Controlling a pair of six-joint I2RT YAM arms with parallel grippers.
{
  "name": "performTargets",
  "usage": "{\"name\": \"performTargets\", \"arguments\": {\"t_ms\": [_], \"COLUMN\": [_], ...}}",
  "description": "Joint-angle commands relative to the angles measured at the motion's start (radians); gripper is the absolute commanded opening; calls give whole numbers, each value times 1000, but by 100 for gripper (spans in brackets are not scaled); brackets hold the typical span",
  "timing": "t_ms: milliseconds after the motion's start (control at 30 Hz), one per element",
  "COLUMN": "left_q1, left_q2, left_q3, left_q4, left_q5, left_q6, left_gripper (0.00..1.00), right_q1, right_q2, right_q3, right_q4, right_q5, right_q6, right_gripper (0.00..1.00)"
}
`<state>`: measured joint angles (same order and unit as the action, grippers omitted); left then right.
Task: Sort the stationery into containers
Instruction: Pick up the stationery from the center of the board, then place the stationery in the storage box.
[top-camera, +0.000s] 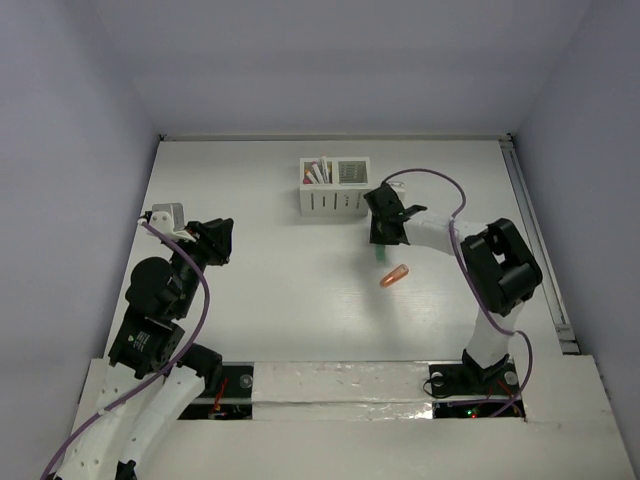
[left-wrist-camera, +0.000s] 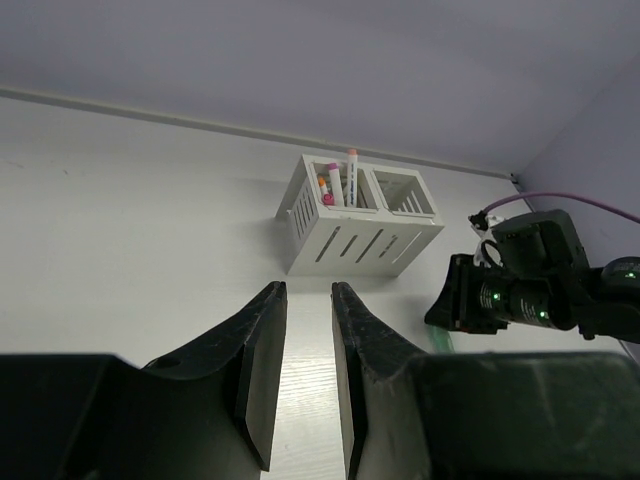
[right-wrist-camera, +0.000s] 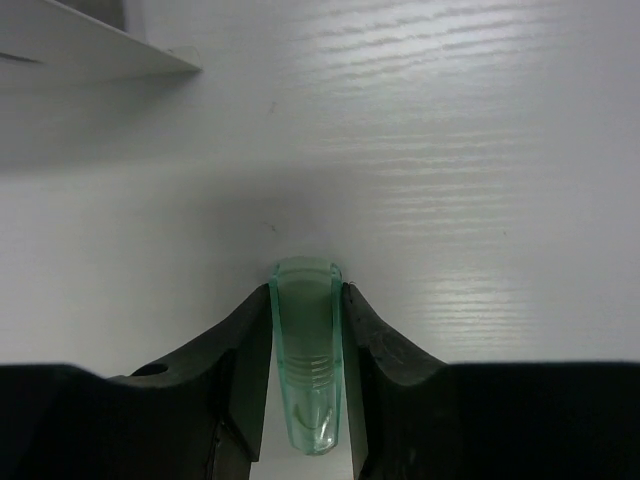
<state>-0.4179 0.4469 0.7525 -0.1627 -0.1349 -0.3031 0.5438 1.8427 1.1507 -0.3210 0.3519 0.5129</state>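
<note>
Black fingers (right-wrist-camera: 365, 350) of the right gripper (right-wrist-camera: 306, 385) squeeze a short mint-green see-through plastic piece (right-wrist-camera: 305, 350) just above the white table (right-wrist-camera: 480, 150). It looks light, stiff and slippery, so hold its middle. Left gripper (left-wrist-camera: 308, 385) holds nothing, fingers narrow.

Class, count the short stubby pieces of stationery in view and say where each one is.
2. The mint-green piece is clamped in the right gripper; the orange piece lies on the table nearby. Others may be hidden.

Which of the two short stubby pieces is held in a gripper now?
The mint-green piece, clamped between the right gripper fingers. The orange piece lies free on the table.
</note>
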Motion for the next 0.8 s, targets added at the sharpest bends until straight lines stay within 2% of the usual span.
{"name": "performTargets", "arguments": {"t_ms": [0,33,167,267,433,600,700,767], "left_q1": [-4,-4,-4,-4,5,5,5,5], "left_q2": [1,3,12,6,1,6,3,3], "left_q3": [2,4,2,2,1,4,4,7], "left_q4": [40,38,40,43,40,35,40,40], "left_q5": [3,-2,15,11,12,-2,12,0], "left_q6": [12,10,12,12,12,13,13,13], "left_gripper": [22,22,22,22,22,22,22,22], "right_q1": [10,10,10,10,10,10,10,10], "right_q2": [-106,-159,-201,-125,27,131,170,168], "right_q3": [38,46,124,207,386,523,560,526], "right_q4": [152,195,289,401,488,514,490,513], "right_q5": [-33,-36,-16,21,70,116,124,125], "right_q6": [-11,-22,-106,-169,-215,-272,-280,-281], "right_gripper": [8,8,8,7,7,8,9,14]}}
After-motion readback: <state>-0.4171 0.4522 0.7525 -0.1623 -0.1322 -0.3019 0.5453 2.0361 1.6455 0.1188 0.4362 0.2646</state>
